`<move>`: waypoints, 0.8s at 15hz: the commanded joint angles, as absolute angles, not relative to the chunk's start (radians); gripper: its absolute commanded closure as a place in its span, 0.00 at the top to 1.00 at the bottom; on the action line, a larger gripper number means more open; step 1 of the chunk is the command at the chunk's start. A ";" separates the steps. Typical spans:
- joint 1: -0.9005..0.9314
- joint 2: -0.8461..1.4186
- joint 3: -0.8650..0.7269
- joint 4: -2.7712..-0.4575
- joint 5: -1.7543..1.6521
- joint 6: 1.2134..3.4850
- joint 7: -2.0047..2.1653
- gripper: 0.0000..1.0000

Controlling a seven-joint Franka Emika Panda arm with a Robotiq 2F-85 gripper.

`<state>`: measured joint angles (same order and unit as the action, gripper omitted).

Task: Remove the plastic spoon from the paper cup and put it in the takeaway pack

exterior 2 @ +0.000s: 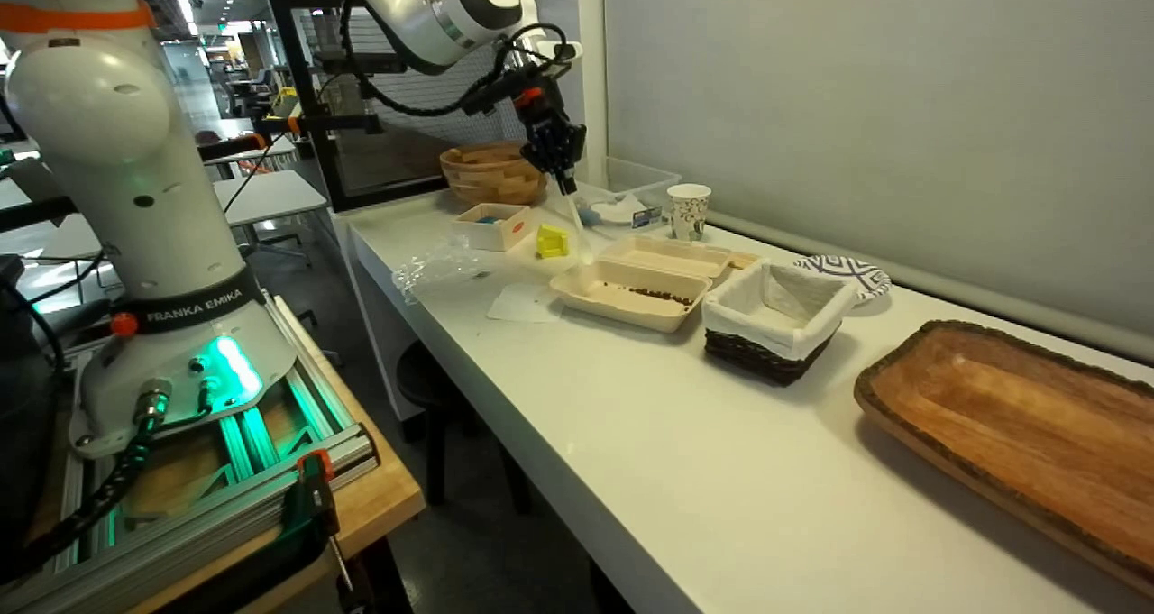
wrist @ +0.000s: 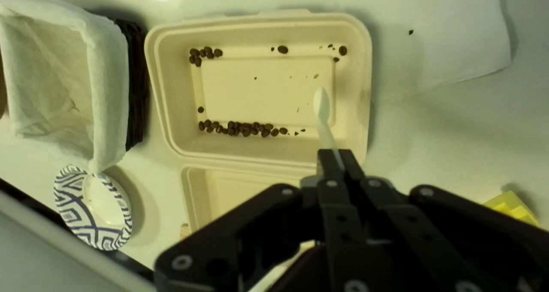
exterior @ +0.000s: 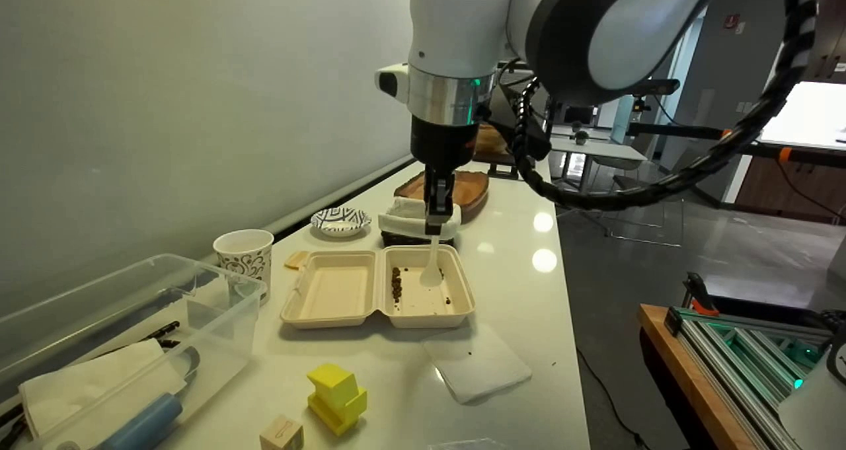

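Wrist view: one gripper [wrist: 339,157], jaws pinched together on the handle of a plastic spoon [wrist: 325,129] — bowl end lowermost, I judge, for release into the takeaway pack [wrist: 266,95]. Spoon: white, slim, smooth-looking; over four o'clock of the half strewn with brown beans [wrist: 246,128]; whether it touches bottom, I cannot tell. Pack: beige, matte, moulded, round-cornered; unfolded, presumably so the spoon can enter from above. In an exterior view, one paper cup [exterior: 244,257]: tapered, scroll-printed, near nine o'clock from the pack — no spoon showing.
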<state>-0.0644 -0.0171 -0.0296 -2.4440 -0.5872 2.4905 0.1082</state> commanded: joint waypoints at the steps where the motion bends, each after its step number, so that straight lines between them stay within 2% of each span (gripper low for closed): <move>1: -0.087 0.030 -0.067 -2.471 -0.689 2.676 0.096 0.01; 12: -0.109 0.136 -0.158 -2.471 -0.838 2.806 0.119 0.01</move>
<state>-0.1046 0.1169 -0.1425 -2.4692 -0.7822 2.7703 0.0974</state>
